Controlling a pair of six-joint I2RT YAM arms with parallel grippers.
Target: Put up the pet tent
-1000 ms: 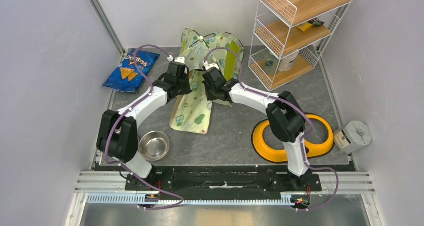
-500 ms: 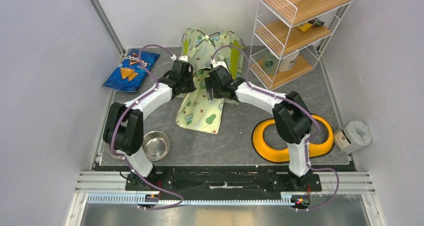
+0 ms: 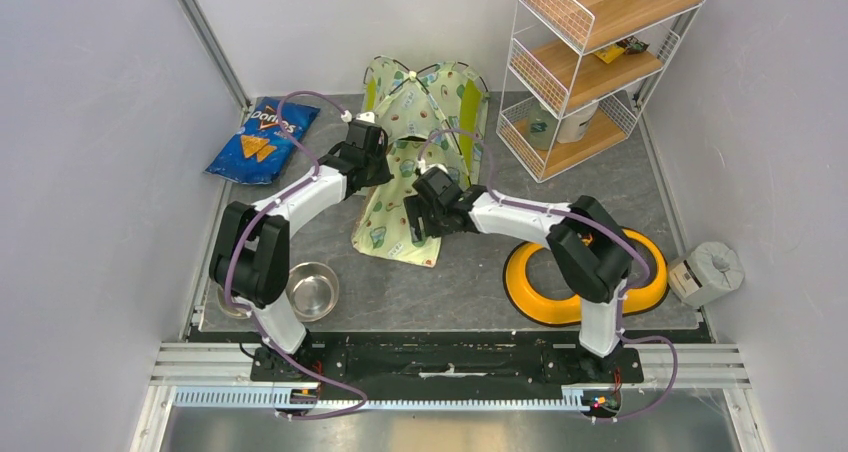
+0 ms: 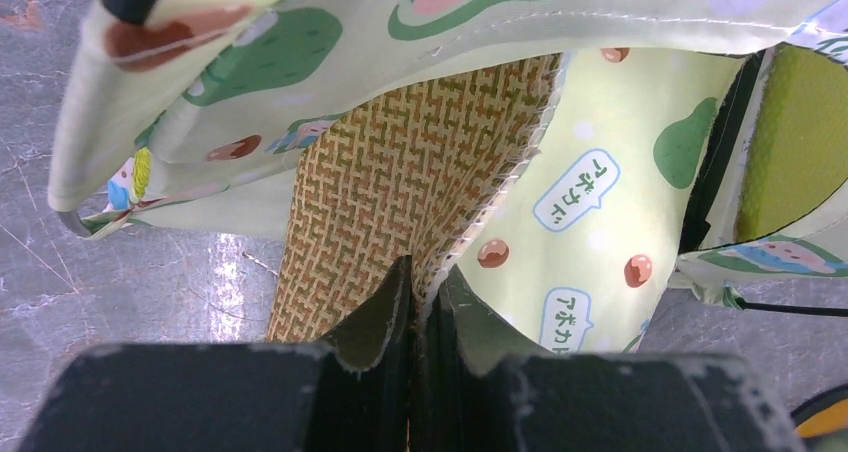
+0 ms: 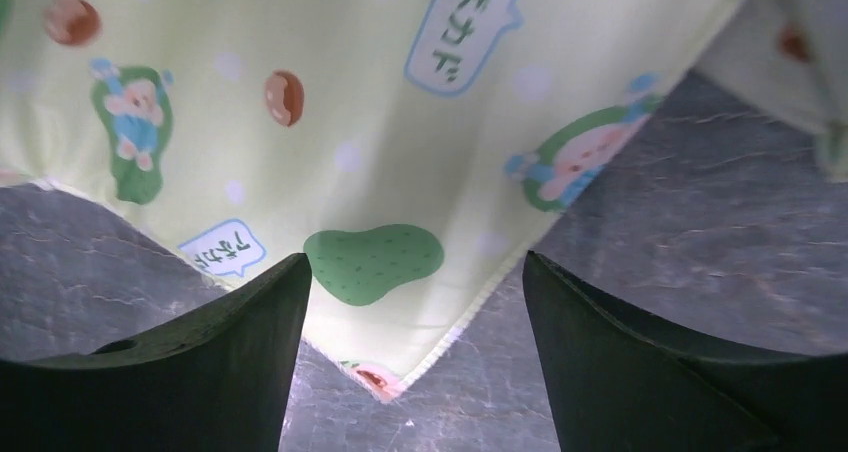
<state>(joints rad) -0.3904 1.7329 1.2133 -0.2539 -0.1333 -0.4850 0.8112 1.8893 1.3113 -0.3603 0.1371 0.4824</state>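
Fabric printed with avocados covers the tent (image 3: 425, 84), a peaked shape on thin black poles by the back wall; the arms hide its lower front. The left gripper (image 4: 422, 284) pinches the edge of the mat (image 4: 400, 182), baring its woven straw underside. The right gripper (image 5: 412, 272) hangs spread wide above the mat's pointed corner.

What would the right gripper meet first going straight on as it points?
Probably the corner of the printed mat, framed between the open jaws of the right gripper and lying on the grey floor; depth is unclear.
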